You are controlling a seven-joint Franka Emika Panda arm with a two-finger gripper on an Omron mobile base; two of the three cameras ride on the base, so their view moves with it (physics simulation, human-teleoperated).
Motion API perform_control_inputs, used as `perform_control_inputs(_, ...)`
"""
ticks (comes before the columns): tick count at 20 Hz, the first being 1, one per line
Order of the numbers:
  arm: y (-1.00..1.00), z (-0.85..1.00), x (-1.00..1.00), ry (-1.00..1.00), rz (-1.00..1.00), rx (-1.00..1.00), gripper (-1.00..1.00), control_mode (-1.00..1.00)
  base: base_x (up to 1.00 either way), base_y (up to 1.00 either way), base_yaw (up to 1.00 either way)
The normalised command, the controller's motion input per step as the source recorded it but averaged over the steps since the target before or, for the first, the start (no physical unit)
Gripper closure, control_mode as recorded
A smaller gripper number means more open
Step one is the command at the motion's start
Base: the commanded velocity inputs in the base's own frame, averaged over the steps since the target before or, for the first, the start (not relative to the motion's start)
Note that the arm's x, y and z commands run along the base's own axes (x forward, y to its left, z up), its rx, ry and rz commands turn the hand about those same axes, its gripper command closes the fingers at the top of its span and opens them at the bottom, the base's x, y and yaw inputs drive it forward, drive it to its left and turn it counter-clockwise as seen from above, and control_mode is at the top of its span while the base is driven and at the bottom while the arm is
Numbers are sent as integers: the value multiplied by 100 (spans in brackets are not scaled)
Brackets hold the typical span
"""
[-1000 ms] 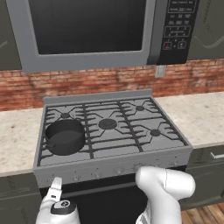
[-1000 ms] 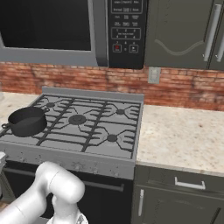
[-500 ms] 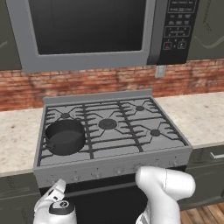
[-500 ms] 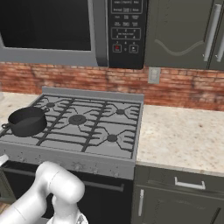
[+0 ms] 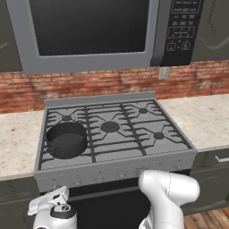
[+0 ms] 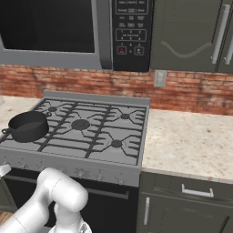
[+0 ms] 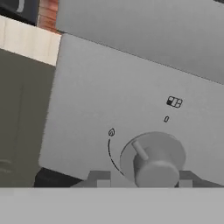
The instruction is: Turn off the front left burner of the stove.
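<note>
The stove [image 5: 117, 169] [image 6: 68, 160] is a grey steel gas range with black grates. A dark pot [image 5: 66, 139] [image 6: 28, 126] sits on the front left burner and hides its cap. My gripper [image 5: 50, 199] is low at the stove's front panel, by the leftmost knob [image 7: 155, 161]. In the hand view the gripper [image 7: 142, 177] straddles that grey knob, one fingertip on each side, open around it. Flame and burner marks are printed on the panel around the knob. A white tip of the hand [image 6: 3, 169] shows at the left edge of the right base view.
A grey microwave [image 5: 89, 31] [image 6: 54, 27] hangs above the stove, against a brick wall. Speckled counters [image 5: 210, 118] [image 6: 191, 141] run along both sides. Dark cabinet drawers with handles [image 6: 196, 191] stand to the stove's right. My white arm [image 5: 167, 192] rises in front of the oven door.
The hand has rolled a little at the knob row, its upper finger tilting to the right and dropping slightly. The pot and the stove stay as they were.
</note>
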Motion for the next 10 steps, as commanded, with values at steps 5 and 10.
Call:
perform_control_inputs(5,22,0,8,0,-7,42,100,-100,0,0,0)
perform_control_inputs(10,14,0,15,0,-6,43,100,-100,0,0,0)
